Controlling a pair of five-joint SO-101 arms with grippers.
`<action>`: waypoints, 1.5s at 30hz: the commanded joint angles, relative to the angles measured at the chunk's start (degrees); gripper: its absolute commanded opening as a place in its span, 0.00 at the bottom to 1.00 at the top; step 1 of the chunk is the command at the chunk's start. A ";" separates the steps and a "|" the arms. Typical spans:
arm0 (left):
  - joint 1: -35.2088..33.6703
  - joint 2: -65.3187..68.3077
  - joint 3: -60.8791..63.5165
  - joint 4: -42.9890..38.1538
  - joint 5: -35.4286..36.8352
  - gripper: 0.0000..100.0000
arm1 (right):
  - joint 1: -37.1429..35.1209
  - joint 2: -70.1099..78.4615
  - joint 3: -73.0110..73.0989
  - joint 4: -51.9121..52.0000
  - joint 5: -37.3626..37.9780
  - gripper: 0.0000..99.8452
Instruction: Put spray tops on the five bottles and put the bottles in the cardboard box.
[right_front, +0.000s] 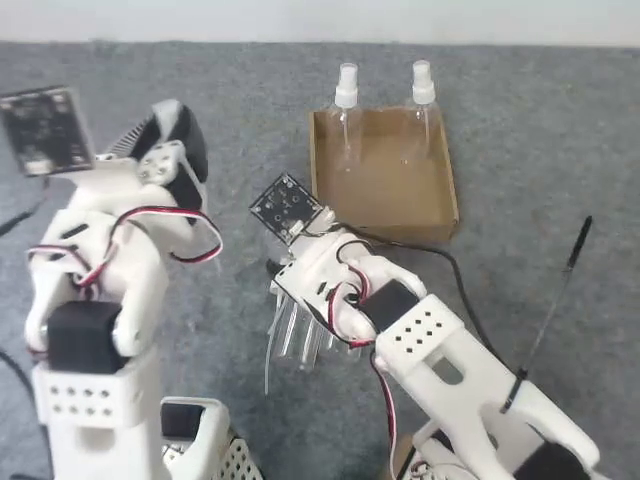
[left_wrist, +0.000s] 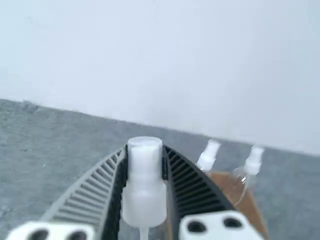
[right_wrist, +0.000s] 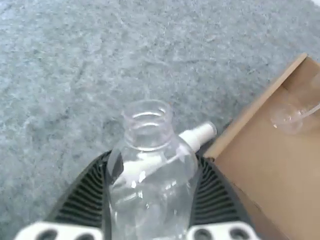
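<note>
Assembly at the halfway mark: the left gripper (left_wrist: 145, 150) is pinched tight on a white spray top (left_wrist: 144, 185), held up off the grey bench (right_front: 550, 130). The right gripper (right_wrist: 155, 172) is pressed around the shoulders of a clear, uncapped bottle (right_wrist: 148, 120), whose open neck pokes out beyond the fingertips. In the high view the two arms sit well apart, so top and bottle have not yet met.

The likeliest trouble is at the join. The neck is narrow, and the top's thin tube has to enter it cleanly; a slight misalignment between the arms would probably catch the tube on the rim and bend it. The bottle is smooth and held only by its sides, so a push from the top could turn it or slide it through the grip.

A second spray top (right_wrist: 197, 134) lies loose on the bench just past the held bottle, near a corner of the cardboard box (right_front: 380, 190), where a low sweep could knock it. Two capped bottles (right_front: 347, 110) stand against the box's far wall, and a clumsy placement could topple them.
</note>
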 joint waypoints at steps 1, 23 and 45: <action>0.35 -1.67 -4.09 -2.55 3.52 0.01 | -0.48 -3.03 -0.18 -2.15 -0.18 0.01; 5.19 -1.67 11.30 -20.57 5.89 0.01 | -5.14 -17.36 14.68 -17.80 -0.70 0.01; 7.82 -1.76 14.90 -3.69 0.79 0.01 | 0.31 -17.36 14.33 -16.75 -13.89 0.01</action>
